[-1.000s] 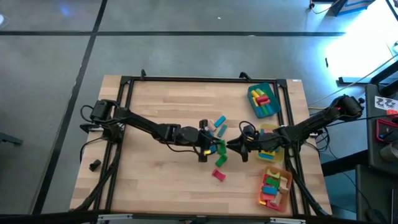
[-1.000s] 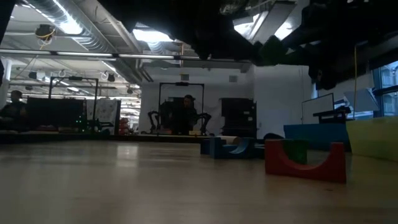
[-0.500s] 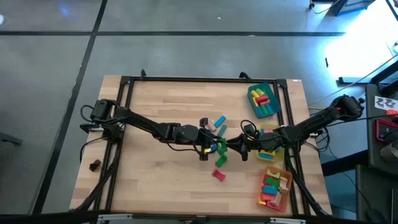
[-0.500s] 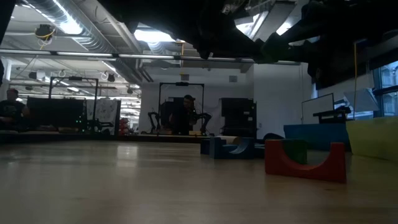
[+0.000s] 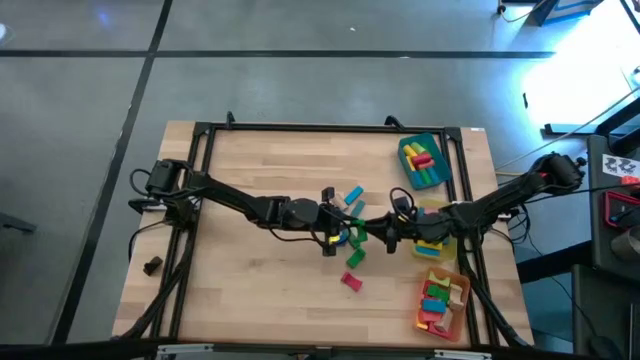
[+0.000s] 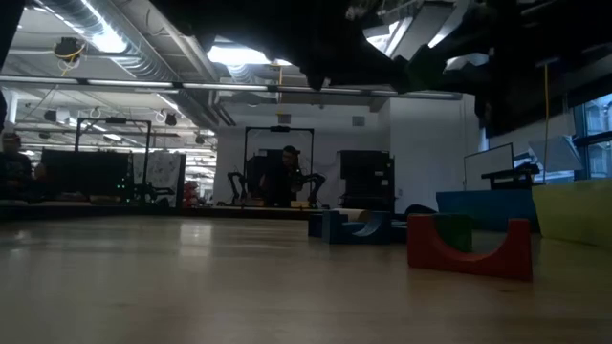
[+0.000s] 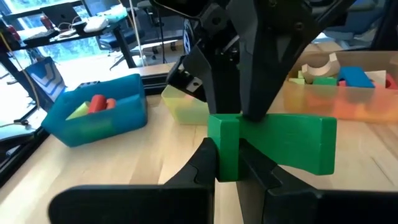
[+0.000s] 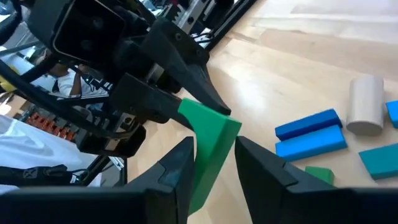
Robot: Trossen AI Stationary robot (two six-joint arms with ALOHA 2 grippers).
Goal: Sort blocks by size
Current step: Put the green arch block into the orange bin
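Both arms meet near the centre of the high view, above the wood table (image 5: pixel 250 260). The left gripper (image 7: pixel 228 163) is clamped on one end of a flat green wooden block (image 7: pixel 273 144), fingers tight on both faces. The right gripper (image 8: pixel 214 163) is part open around the same block's other end, and the block hangs between the 2 claws, off the table.

Loose blocks nearby: blue bars (image 8: pixel 309 132), a plain wood cylinder (image 8: pixel 364 113), and a red arch block (image 6: pixel 469 247) at the right in the low view.

A teal plastic tray (image 5: pixel 424 162) sits at upper right of the table, a yellow tray (image 5: pixel 440 222) under the right arm, and an orange tray (image 5: pixel 442 300) at lower right.
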